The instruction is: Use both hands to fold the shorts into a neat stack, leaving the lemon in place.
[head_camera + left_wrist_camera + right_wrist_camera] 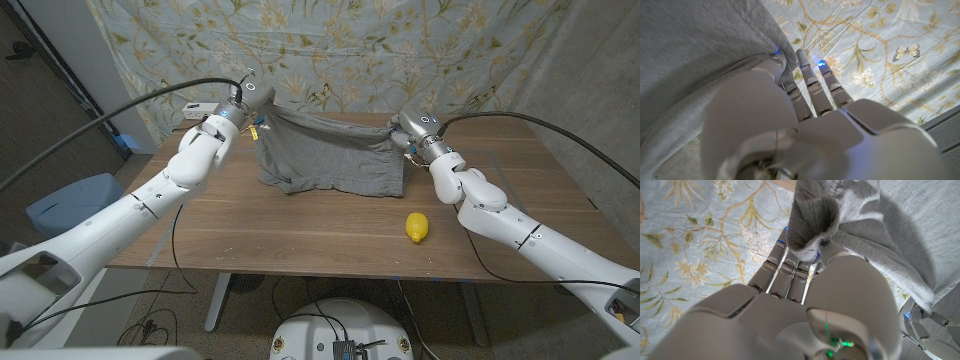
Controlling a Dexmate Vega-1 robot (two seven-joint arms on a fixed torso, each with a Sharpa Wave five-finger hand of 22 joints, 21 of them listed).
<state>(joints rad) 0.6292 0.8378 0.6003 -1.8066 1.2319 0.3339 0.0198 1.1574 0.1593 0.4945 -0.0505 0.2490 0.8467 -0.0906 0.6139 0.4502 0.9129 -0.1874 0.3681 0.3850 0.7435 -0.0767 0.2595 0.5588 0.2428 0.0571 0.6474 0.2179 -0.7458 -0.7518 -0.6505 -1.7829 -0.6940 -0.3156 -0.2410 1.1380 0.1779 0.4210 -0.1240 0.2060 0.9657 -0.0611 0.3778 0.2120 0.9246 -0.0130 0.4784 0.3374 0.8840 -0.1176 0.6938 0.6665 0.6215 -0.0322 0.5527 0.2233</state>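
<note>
Your left hand (243,112) and right hand (408,135) each pinch a far corner of the grey shorts (330,152), lifted above the surface (300,225). Keep them level, draw the cloth taut, and fold toward you, clear of the lemon (417,227) near the front edge.

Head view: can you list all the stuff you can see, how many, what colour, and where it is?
shorts: one, grey, far middle of the table, top corners lifted by both hands, lower edge on the table
lemon: one, yellow, on the table near the front edge, right of the shorts, apart from them
table: one, brown wood, across the middle
curtain: one, pale blue with a leaf and flower print, behind the table
bin: one, blue, on the floor left of the table
left hand: one, white, holds the shorts' left corner
right hand: one, white, holds the shorts' right corner
</note>
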